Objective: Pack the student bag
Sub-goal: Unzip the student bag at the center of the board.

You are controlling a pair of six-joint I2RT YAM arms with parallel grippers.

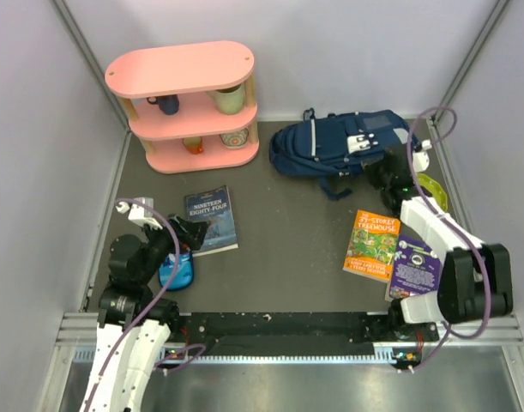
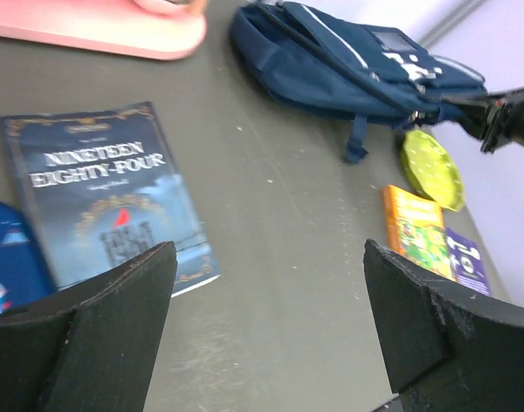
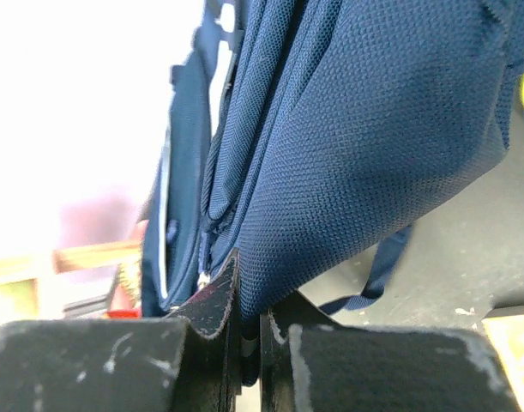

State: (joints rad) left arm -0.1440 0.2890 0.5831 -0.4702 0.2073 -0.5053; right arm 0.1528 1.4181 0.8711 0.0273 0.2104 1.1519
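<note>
A dark grey tabletop (image 1: 287, 223) carries the whole job, and by this evidence packing has hardly begun. A pink three-tier oval shelf (image 1: 180, 69), with cups and bowls on its lower tiers, stands in the far left corner. The student bag, a large navy blue fabric backpack with white patches (image 1: 330, 146), lies on its side near the far right corner; whether its main compartment is open cannot be told.

Everything likely meant for it lies outside. A dark blue paperback titled Nineteen Eighty-Four (image 1: 211, 220) rests towards the near left. An orange illustrated paperback (image 1: 372, 245) sits near the near right corner, with a purple paperback (image 1: 414, 266) just beside it. A small bright-blue pencil case (image 1: 175, 271) lies near the near left corner, and a yellow-green round disc (image 2: 431, 167) lies by the right edge, close to the bag.

The right gripper (image 3: 249, 292) has its jaws pinched tight on a fold of the bag's navy fabric at the bag's right end, apparently to lift or spread it. The left gripper (image 2: 268, 253) hangs over the near left, jaws spread wide and empty, above the dark blue paperback.
</note>
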